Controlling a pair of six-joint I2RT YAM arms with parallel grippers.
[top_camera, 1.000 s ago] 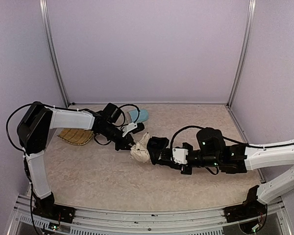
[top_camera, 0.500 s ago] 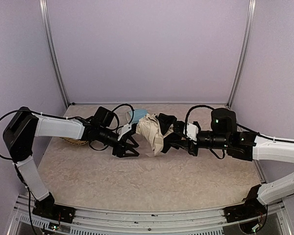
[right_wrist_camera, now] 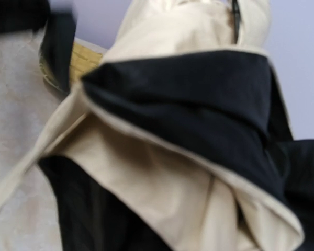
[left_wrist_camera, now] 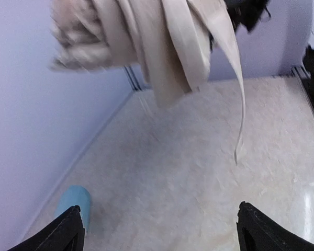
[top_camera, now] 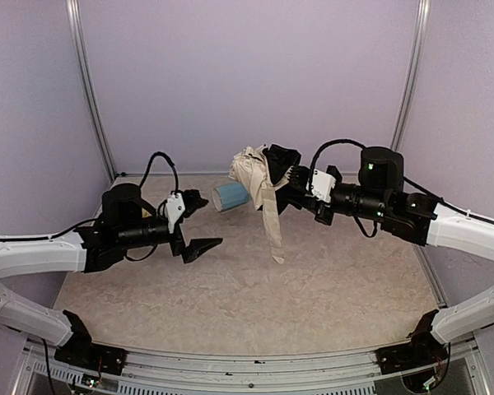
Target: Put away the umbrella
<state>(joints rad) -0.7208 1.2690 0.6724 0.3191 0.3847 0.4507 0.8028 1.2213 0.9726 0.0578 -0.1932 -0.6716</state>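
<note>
The umbrella, a crumpled bundle of cream-beige fabric with black lining, hangs in the air over the back of the table. My right gripper is shut on it, its fingers buried in the cloth. A beige strap dangles from the bundle. In the right wrist view the umbrella fills nearly the whole picture. My left gripper stands open and holds nothing, off to the left of the bundle and lower. The left wrist view has the umbrella high above the open fingers.
A light-blue mug lies on its side at the back of the table, just left of the hanging bundle; the mug also shows by my left finger. A bit of yellow woven tray peeks past the fabric. Purple walls close in three sides.
My left gripper has opened, let go of the umbrella and drawn back to the left. The right arm has lifted the umbrella off the table, up and toward the back.
</note>
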